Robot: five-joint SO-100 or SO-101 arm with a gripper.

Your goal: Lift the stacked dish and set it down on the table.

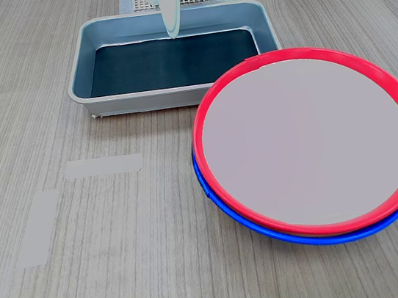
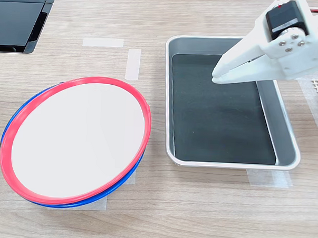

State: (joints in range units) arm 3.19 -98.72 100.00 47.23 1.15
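The stacked dish (image 1: 304,134) (image 2: 76,139), a large red-rimmed plate with a pale centre, rests on a same-sized blue-rimmed plate (image 1: 330,238) (image 2: 81,204). The pair sits on the wood-grain table (image 1: 128,277) (image 2: 197,205), at the first exterior view's right and the second exterior view's left. My white gripper (image 1: 174,28) (image 2: 218,75) hangs above the grey tray, well apart from the plates. Its fingers meet at a point, shut, with nothing between them.
A grey rectangular tray (image 1: 79,84) (image 2: 287,151) with a dark bottom lies beside the plates. Two pale tape strips (image 1: 105,165) (image 2: 102,42) mark bare table. A black object (image 2: 18,18) sits at the second exterior view's top left corner.
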